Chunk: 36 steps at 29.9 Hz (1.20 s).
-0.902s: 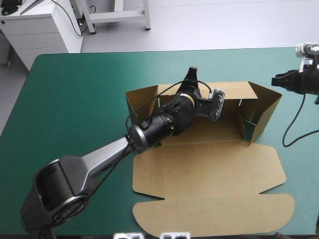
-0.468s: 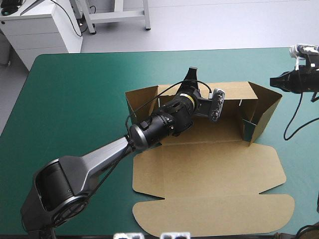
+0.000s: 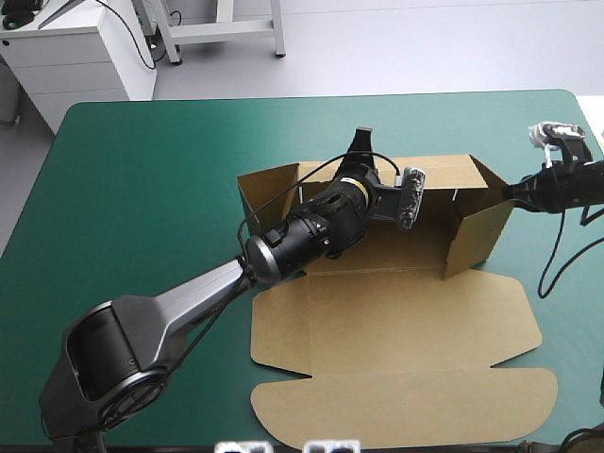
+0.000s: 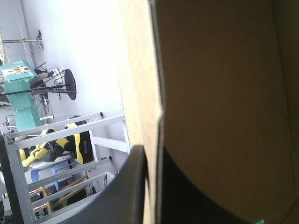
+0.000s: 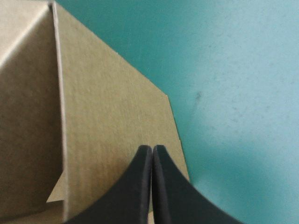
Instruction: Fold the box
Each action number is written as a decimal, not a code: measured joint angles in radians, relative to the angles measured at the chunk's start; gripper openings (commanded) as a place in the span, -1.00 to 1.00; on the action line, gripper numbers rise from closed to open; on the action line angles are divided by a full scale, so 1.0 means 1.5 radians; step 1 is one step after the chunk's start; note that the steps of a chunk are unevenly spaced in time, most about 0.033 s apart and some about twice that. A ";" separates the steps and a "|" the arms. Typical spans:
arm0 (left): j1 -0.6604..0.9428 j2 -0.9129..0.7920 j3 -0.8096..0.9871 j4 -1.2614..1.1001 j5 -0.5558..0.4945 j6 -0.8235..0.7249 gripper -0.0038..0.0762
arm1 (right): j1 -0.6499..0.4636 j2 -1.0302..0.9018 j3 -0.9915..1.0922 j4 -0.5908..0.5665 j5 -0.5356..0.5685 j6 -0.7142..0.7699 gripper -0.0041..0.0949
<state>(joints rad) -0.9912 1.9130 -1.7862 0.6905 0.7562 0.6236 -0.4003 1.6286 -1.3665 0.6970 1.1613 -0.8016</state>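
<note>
Box (image 3: 396, 311) sits right of table (image 3: 142, 189) centre, half built. The floor is down and the lid (image 3: 406, 396) lies flat on the cover at 6 o'clock from the tray.

Left wall (image 3: 264, 193), at the box's 9 o'clock, is raised but leans outward and isn't tucked. No change there.

Left gripper (image 3: 362, 142) is at 12 o'clock on the box, clamped over the top edge of the back wall (image 3: 444, 172). The wrist view shows one black finger on each face with the board between. It hasn't moved since just before and is acting as an anchor, holding that wall upright.

The change is on the right wall (image 3: 477, 236) at 3 o'clock. Just before it splayed out wide; now it has swung in and stands close to upright, with its inner flap turned into the tray.

Right gripper (image 5: 153, 147) did that. Earlier it hung clear of the box out near the table's right edge. Now it is on the wall's outer face, fingers together in one point, pushing and gripping nothing.

My read:
- The right-wall raise is mostly done, but the tuck is not.
- The wall will likely spring back out if the push comes off before the flap locks.
- The left wall still needs the same treatment.
- Task is roughly mid-way.
</note>
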 measured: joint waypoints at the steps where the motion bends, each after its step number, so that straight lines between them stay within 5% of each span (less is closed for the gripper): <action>1: 0.000 0.001 0.000 0.000 0.000 -0.002 -0.92 | 0.000 -0.005 0.017 0.006 -0.010 -0.013 -0.93; 15: 0.001 0.014 -0.004 0.018 -0.002 -0.017 -0.92 | 0.000 -0.045 0.172 0.137 -0.071 -0.193 -0.90; 26: 0.001 0.015 -0.004 0.018 -0.002 -0.019 -0.92 | -0.001 -0.083 0.173 0.091 -0.072 -0.228 0.06; 36: 0.001 0.016 -0.004 0.019 -0.003 -0.019 -0.92 | -0.001 -0.096 0.173 0.106 -0.024 -0.321 0.11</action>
<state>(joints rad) -0.9893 1.9365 -1.7916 0.7182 0.7518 0.5949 -0.4020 1.4848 -1.1066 0.8557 1.1260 -1.2833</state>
